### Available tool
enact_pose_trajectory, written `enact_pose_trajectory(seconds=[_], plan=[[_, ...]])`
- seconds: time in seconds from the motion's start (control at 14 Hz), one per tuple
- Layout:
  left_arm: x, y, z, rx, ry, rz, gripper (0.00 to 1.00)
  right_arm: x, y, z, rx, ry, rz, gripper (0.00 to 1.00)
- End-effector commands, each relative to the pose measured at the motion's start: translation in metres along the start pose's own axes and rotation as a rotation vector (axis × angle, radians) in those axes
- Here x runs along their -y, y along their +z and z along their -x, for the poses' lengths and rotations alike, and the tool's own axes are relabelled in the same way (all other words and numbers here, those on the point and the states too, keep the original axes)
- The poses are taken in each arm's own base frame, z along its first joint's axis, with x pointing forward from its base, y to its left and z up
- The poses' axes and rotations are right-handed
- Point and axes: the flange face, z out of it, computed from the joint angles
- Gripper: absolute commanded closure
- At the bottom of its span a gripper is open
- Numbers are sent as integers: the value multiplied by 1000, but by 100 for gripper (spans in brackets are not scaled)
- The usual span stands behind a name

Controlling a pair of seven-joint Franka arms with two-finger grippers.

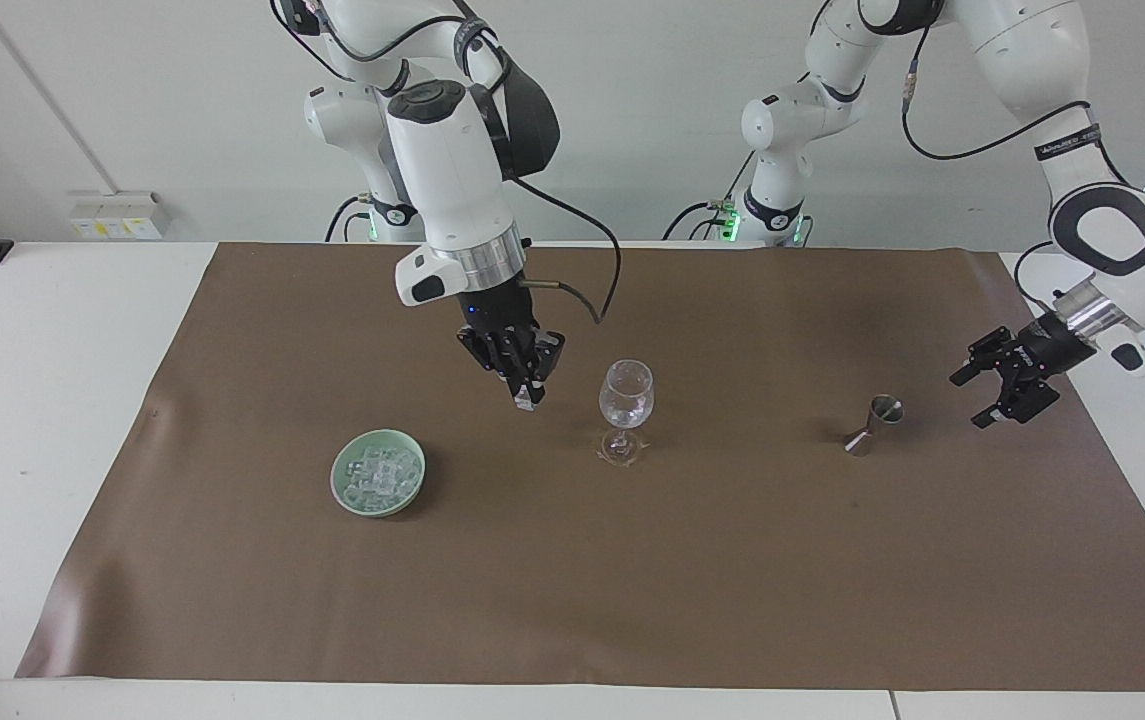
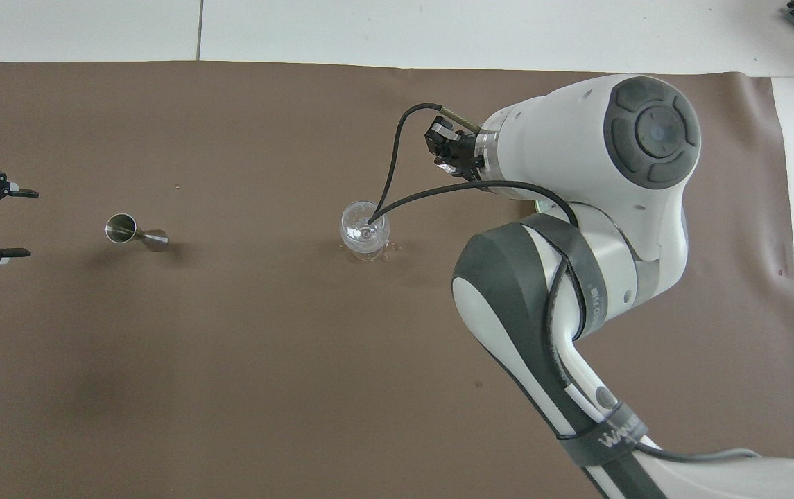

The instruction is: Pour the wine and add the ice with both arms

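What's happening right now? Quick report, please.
Right gripper shut on an ice cube, raised beside the wine glass. Left gripper open, clear of the jigger. Bowl of ice waits. Nothing blocking.

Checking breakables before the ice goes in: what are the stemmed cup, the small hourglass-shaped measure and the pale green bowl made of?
Stemmed cup: clear glass, see-through with bright glints. Hourglass-shaped measure: apparently polished metal, grey and mirror-shiny. Pale green bowl: probably glazed ceramic, opaque with a smooth sheen; plastic is possible.
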Motion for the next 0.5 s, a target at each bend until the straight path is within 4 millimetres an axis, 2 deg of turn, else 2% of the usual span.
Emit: enact_pose_trajectory(seconds=[0.0,0.21,0.43], plan=[[-26,-27,23,-75,210,-60,0,21,3,21,13,73,-79,100],[-54,-53,51,-141,558,-106,0,31,2,53,46,-5,-50,100],[-80,-71,75,-180,789,-194,0,25,4,78,93,-88,10,100]])
